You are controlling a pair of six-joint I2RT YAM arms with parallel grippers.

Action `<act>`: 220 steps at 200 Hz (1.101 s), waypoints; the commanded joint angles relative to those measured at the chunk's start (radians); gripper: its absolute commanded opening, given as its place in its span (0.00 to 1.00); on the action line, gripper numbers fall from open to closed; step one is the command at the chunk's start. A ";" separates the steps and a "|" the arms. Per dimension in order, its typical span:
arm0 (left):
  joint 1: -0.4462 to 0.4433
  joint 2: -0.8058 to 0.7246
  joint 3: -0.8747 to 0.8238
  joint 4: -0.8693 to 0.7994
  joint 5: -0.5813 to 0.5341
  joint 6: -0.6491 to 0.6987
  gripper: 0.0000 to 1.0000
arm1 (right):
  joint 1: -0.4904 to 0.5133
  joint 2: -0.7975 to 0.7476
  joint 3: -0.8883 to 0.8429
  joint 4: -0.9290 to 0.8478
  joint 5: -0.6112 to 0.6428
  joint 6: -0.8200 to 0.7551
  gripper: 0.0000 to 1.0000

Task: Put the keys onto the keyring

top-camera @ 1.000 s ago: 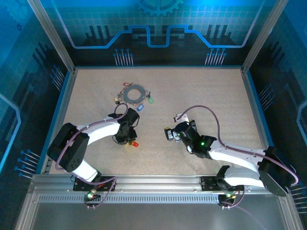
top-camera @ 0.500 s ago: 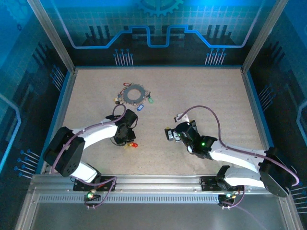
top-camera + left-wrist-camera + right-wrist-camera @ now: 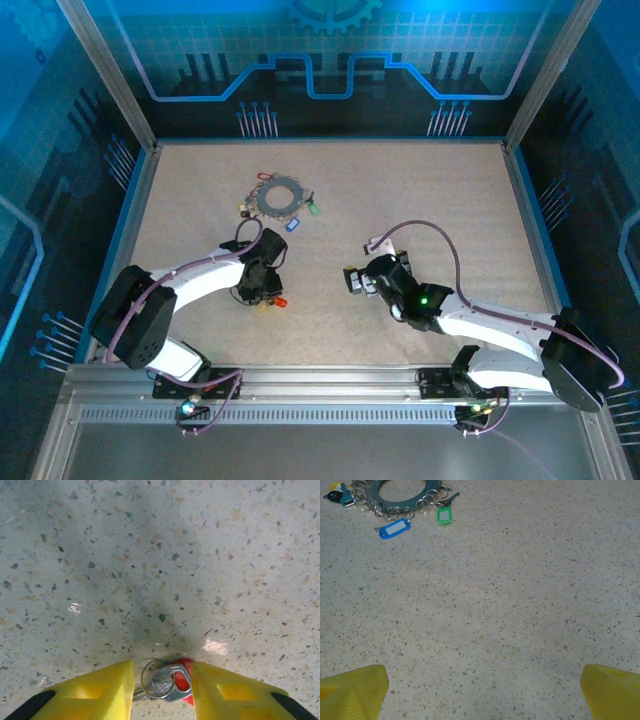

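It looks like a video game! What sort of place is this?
Probably a robot practice booth: a left arm and right arm bolted to a metal rail, a speckled table, and blue circuit-pattern walls around it.

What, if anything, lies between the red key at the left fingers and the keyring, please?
Nothing visible blocks it: bare table separates the red key, flanked by the left fingers, from the keyring. A blue tag and a green tag lie at the ring's near edge.
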 commanded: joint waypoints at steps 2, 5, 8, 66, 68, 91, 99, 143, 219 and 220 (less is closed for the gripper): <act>-0.009 -0.005 -0.005 -0.026 0.031 0.012 0.37 | -0.003 -0.022 -0.016 0.009 0.023 0.022 1.00; -0.009 -0.007 -0.006 -0.025 0.034 0.009 0.37 | -0.002 -0.023 -0.016 0.009 0.023 0.021 1.00; -0.009 -0.012 -0.008 -0.023 0.037 0.006 0.37 | -0.003 -0.023 -0.017 0.009 0.023 0.022 1.00; -0.012 -0.035 -0.043 -0.012 0.073 -0.038 0.36 | -0.005 -0.027 -0.018 0.011 0.023 0.023 1.00; -0.012 -0.036 -0.045 -0.012 0.072 -0.039 0.36 | -0.005 -0.026 -0.019 0.011 0.023 0.023 1.00; -0.012 -0.049 -0.058 -0.011 0.057 -0.042 0.36 | -0.006 -0.033 -0.024 0.015 0.023 0.025 1.00; -0.011 -0.050 -0.058 -0.011 0.053 -0.046 0.35 | -0.007 -0.034 -0.025 0.015 0.024 0.025 1.00; -0.012 -0.040 -0.042 -0.006 0.030 -0.058 0.29 | -0.009 -0.040 -0.030 0.012 0.025 0.029 1.00; -0.010 -0.010 -0.003 -0.029 -0.012 -0.019 0.24 | -0.016 -0.058 -0.045 0.022 0.018 0.033 1.00; -0.010 -0.010 -0.002 -0.029 -0.013 -0.018 0.24 | -0.017 -0.058 -0.045 0.022 0.018 0.033 1.00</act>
